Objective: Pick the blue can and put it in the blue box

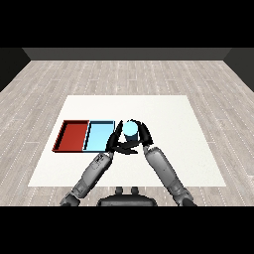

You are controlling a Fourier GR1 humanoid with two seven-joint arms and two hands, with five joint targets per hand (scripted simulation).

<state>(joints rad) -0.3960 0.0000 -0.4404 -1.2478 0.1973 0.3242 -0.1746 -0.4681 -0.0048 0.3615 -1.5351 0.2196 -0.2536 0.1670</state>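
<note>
The right hand (141,135) grasps the blue can (130,130) just right of the blue tray (98,136); placing it remains; left hand (115,141) unclear

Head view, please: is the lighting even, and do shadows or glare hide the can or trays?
Head view: even, flat light, no glare; the blue can and both trays, red and light blue, read clearly; only the black hands, left and right, merge into one dark mass.
</note>
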